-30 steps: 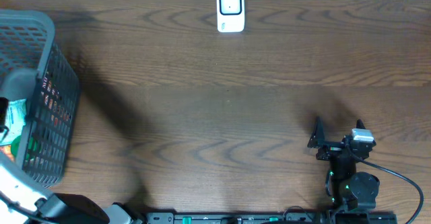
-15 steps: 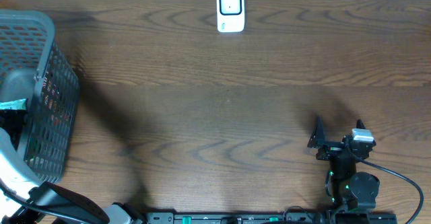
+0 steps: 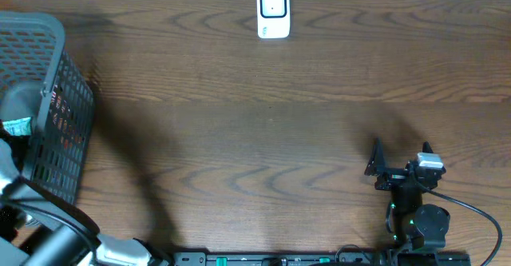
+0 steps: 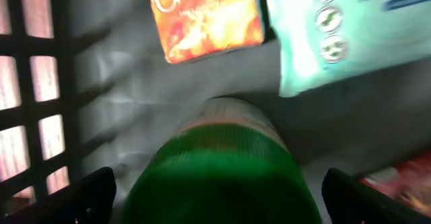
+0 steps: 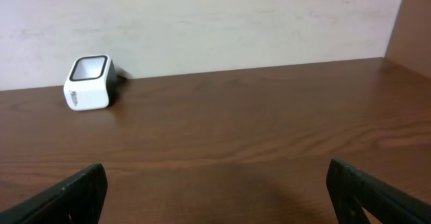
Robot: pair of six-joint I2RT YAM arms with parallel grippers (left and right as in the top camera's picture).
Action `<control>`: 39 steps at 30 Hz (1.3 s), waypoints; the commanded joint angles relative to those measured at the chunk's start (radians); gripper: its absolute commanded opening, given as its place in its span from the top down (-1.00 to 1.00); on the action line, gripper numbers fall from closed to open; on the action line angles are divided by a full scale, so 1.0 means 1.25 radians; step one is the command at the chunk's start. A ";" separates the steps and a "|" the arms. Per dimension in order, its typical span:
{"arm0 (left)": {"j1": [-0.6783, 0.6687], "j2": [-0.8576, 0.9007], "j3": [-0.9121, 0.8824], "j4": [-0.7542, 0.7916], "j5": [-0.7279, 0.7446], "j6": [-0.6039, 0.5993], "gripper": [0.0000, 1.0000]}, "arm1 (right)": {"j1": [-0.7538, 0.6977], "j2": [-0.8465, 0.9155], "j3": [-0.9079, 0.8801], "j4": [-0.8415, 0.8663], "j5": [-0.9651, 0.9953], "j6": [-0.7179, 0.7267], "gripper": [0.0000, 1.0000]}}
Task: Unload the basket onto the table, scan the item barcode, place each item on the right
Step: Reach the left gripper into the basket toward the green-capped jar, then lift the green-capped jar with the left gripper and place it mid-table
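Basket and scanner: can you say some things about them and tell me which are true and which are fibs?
The white scanner stands near the table's far edge. True.
The right gripper holds the scanner. False: it is open, empty, well apart from it.
A green container sits in the basket below the open left gripper. True.
The basket holds only that. False: an orange packet and a pale packet lie there too.

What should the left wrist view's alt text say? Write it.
The left hand, open, hangs over a blurred green container inside a grey basket. Beyond it lie an orange snack packet and a pale mint pouch; its mesh wall is on the left.
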 commanded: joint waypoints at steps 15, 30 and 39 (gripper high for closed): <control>0.002 0.055 -0.007 0.018 -0.010 0.005 -0.81 | 0.005 -0.004 -0.002 -0.002 -0.001 -0.010 -0.99; 0.002 0.057 -0.011 0.022 -0.014 0.008 -0.99 | 0.005 -0.004 -0.002 -0.002 -0.001 -0.010 -0.99; 0.002 0.081 -0.014 0.034 -0.013 0.007 -0.96 | 0.005 -0.004 -0.002 -0.002 -0.001 -0.010 -0.99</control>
